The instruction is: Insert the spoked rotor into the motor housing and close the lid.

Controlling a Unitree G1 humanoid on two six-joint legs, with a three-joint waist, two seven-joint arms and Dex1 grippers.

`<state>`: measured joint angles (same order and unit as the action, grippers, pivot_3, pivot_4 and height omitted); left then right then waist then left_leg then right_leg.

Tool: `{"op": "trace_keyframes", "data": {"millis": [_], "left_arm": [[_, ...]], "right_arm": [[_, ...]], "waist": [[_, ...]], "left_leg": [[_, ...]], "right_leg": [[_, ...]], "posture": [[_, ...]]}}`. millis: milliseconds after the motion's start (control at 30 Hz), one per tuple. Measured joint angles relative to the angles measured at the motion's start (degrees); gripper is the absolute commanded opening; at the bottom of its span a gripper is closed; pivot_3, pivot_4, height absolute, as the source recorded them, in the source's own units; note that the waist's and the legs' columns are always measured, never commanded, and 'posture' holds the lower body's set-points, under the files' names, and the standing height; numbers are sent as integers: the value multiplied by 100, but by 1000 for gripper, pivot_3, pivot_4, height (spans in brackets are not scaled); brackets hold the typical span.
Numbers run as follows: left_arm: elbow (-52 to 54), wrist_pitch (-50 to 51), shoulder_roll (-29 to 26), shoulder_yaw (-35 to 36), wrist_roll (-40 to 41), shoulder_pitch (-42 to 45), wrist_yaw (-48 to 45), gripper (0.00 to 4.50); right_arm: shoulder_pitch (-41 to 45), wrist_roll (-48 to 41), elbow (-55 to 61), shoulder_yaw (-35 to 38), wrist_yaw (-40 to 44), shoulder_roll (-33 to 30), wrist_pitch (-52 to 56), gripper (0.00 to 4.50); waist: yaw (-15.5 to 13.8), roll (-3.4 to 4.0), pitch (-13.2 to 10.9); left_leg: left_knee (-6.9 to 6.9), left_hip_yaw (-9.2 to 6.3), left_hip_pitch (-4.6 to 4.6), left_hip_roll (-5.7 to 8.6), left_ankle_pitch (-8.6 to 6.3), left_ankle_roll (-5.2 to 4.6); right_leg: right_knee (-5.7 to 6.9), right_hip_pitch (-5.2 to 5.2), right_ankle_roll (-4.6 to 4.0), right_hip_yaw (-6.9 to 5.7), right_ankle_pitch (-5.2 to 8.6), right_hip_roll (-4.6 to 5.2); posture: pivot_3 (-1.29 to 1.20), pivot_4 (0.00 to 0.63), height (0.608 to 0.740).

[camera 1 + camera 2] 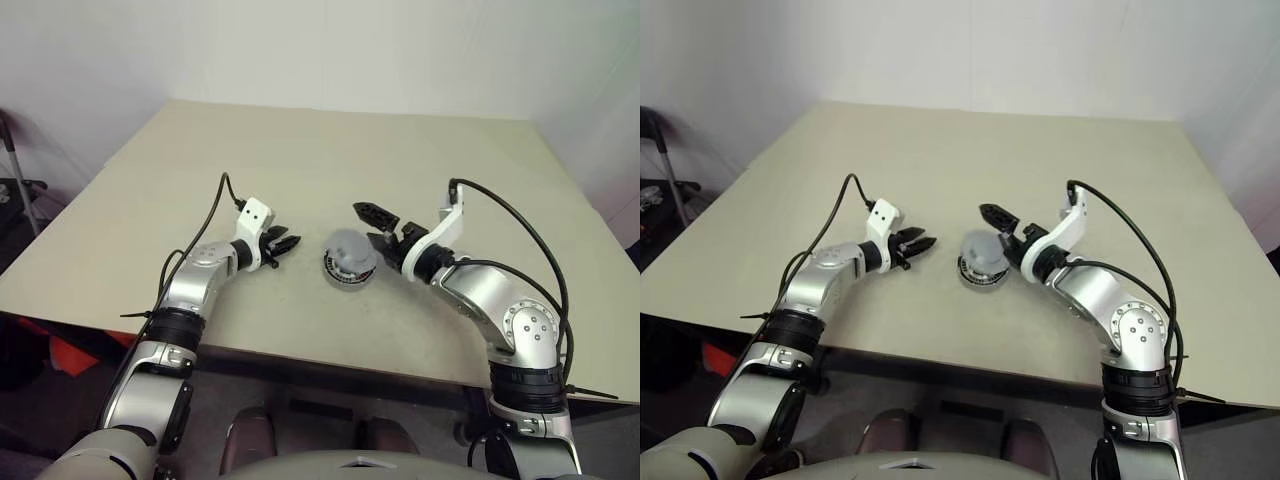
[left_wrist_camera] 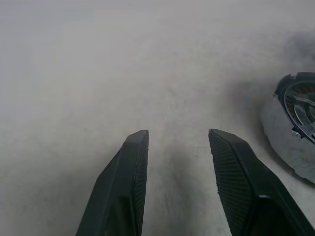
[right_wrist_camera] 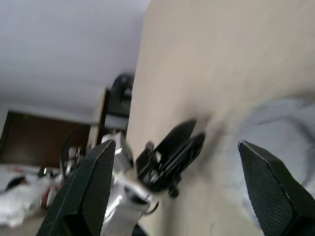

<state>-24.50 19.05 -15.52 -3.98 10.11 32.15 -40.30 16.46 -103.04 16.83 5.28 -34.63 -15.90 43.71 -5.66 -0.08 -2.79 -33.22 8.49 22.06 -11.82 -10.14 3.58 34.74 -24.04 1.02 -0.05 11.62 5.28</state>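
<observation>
Motor housing (image 1: 347, 272) sits on the beige table (image 1: 300, 160), near the front edge, between the two arms. In the left wrist view the spoked rotor (image 2: 301, 105) lies inside the cup, black rim and silver spokes visible, so insertion looks done. The lid (image 1: 349, 249) stands tilted up over the housing, grey face blurred, not yet seated flat; judged step in hand: closing it.

Right gripper (image 1: 381, 226) hovers just beside and slightly above the lid, on the robot's right side of it. Its fingers are spread wide and carry nothing. The lower finger is at the lid's edge, likely so the arm can press or tip the disc down onto the rim.

Left gripper (image 1: 283, 244) rests low over the table, near the housing's other side but apart from it, jaws partly parted and empty. Pointing toward the cup, it appears placed to brace the housing if it slides under a push.

Risk, as judged: the lid is hinged at the rim, so an off-centre push could skid the whole assembly toward the left gripper.
</observation>
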Motion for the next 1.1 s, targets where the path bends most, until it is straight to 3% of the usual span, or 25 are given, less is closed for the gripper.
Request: {"op": "trace_keyframes", "data": {"millis": [333, 667, 900, 1100], "left_arm": [[-54, -64, -29, 46, 1, 37, 13, 2072], [-142, -124, -6, 84, 1, 39, 60, 2072], [-148, -155, 26, 107, 1, 40, 86, 2072], [-147, -158, 29, 117, 1, 38, 117, 2072]], "right_arm": [[37, 621, -78, -44, 827, -520, 117, 4471], [201, 4442, 365, -856, 3632, -1730, -392, 4471], [237, 5735, 292, -1620, 4559, -1701, -278, 4471], [309, 6950, -359, -1947, 4690, -1289, -400, 4471]], "waist": [[-5, 0, 0], [-26, -1, 0], [-22, -1, 0], [-14, 0, -1]], "left_leg": [[-4, 0, 3, -1, 2, 2], [-5, -1, 4, -1, 1, 2], [-5, -1, 1, -4, 2, 1], [-8, -1, 0, -4, 2, 1]], "right_leg": [[1, 1, -20, 0, -17, 1], [0, 2, -19, 1, -13, 1], [2, 2, -40, 3, -22, 1], [3, 3, -45, 4, -25, 2]], "posture": [[0, 0, 740], [0, 0, 740], [0, 0, 740], [0, 0, 740]]}}
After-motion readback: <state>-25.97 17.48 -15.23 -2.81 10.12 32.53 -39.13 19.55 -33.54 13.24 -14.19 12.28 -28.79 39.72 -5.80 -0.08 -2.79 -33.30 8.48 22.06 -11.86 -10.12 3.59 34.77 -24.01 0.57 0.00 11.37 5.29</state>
